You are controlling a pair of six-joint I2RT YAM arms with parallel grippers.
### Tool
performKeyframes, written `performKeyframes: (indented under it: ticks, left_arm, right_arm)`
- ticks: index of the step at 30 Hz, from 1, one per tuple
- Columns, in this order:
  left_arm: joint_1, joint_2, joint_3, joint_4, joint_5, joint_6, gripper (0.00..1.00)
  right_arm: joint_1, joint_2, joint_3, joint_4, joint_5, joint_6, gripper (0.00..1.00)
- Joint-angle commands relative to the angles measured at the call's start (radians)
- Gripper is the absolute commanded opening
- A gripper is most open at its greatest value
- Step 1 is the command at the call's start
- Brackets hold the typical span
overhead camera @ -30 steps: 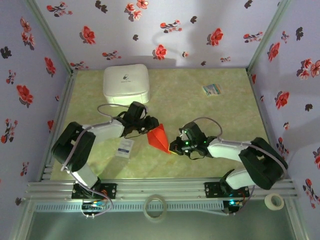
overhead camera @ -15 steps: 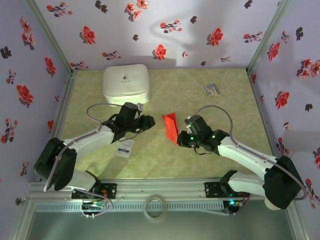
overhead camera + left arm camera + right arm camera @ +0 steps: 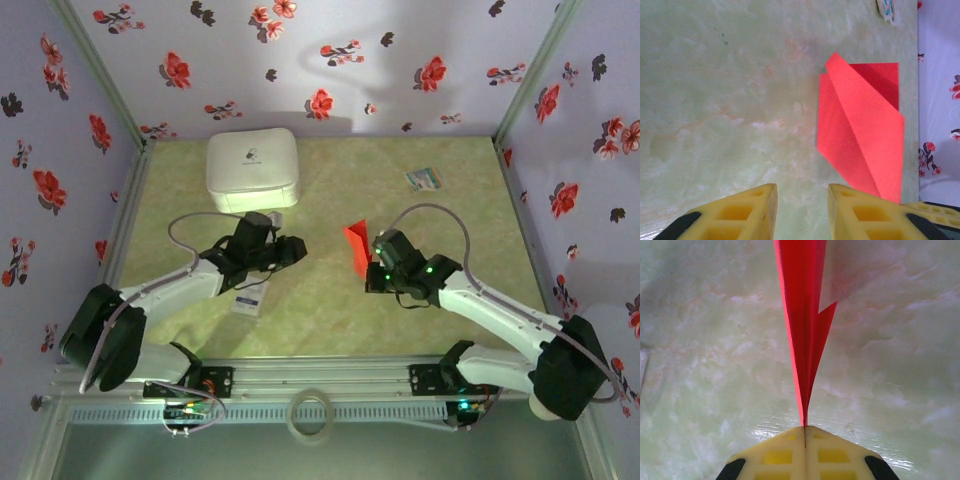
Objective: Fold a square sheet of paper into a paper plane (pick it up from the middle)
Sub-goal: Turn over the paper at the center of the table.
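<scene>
Right end effector (image 3: 804, 430) clamped on paper plane (image 3: 801, 315); left end effector (image 3: 801, 197) parted, empty. Expect light, floppy paper: take your hold at centre crease.

Paper plane (image 3: 355, 243) in right claw (image 3: 367, 268), left claw (image 3: 298, 249) apart to its left

A white box (image 3: 252, 168) is set at the far left of the green marbled table (image 3: 330, 310), near the flowered wall (image 3: 330, 60). A small multicoloured card (image 3: 424, 179) is laid far right, a white packet (image 3: 250, 297) near left. Two tape rolls (image 3: 291, 413) are seen on the front ledge
</scene>
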Motion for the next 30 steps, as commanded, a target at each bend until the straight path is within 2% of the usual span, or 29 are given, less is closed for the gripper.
performKeyframes:
  ticks: [1,6,10,14,17,22,27,30]
  left_arm:
    - [-0.023,0.034,-0.01,0.021,0.002,-0.004,0.32]
    - [-0.036,0.046,-0.031,0.047,-0.005,-0.021,0.32]
    - [-0.034,0.026,-0.032,0.02,-0.038,-0.012,0.32]
    - [-0.033,-0.027,-0.034,-0.033,-0.12,-0.005,0.32]
    - [-0.023,-0.092,-0.048,-0.078,-0.189,-0.01,0.32]
    - [0.007,-0.225,-0.098,-0.138,-0.29,-0.03,0.34]
    - [0.045,-0.34,-0.145,-0.182,-0.343,-0.05,0.37]
    - [0.058,-0.365,-0.151,-0.2,-0.346,-0.048,0.37]
  right_arm:
    - [0.02,-0.025,0.049,-0.094,0.151,-0.043,0.05]
    - [0.057,-0.016,0.099,-0.175,0.301,-0.092,0.05]
    - [0.126,0.044,0.178,-0.291,0.534,-0.103,0.05]
    - [0.206,0.15,0.24,-0.364,0.715,-0.09,0.05]
    - [0.246,0.234,0.273,-0.391,0.784,-0.083,0.06]
    - [0.306,0.352,0.29,-0.363,0.782,-0.091,0.08]
    - [0.384,0.469,0.309,-0.234,0.528,-0.226,0.13]
    - [0.421,0.53,0.331,-0.193,0.407,-0.25,0.16]
